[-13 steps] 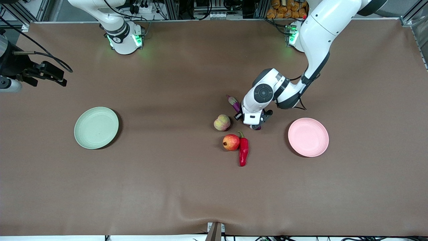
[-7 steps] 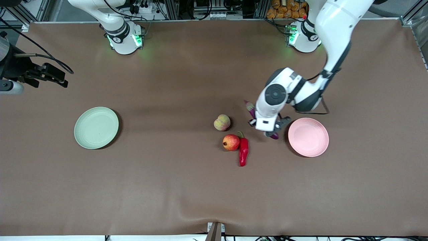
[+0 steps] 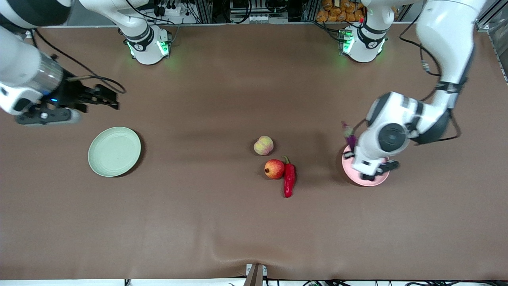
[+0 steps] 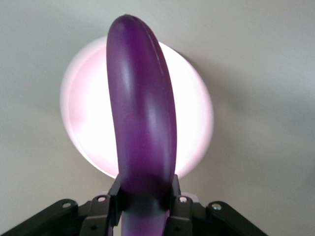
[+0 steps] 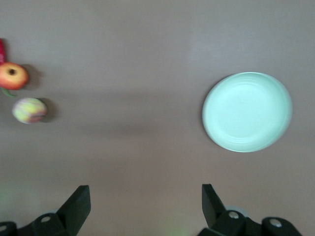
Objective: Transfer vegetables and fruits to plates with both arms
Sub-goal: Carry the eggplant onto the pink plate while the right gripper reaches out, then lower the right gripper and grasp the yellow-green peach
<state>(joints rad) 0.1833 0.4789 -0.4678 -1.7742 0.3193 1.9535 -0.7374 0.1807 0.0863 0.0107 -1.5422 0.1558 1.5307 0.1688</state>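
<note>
Gripping glossy curved eggplant [image 4: 142, 108], left hand [image 4: 145, 196] over round pink plate [image 4: 194, 113].

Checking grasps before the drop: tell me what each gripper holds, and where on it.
The left gripper holds the eggplant near one end, jaws shut on it, over the pink plate. The right gripper is open and holds nothing.

I see the peach [image 3: 263, 145], red fruit [image 3: 274, 169] and chili [image 3: 289, 179] clustered mid-bench [image 3: 222, 230], between two plates [image 3: 114, 151] [image 3: 349, 171]; the eggplant [image 4: 141, 118] hangs over one.
</note>
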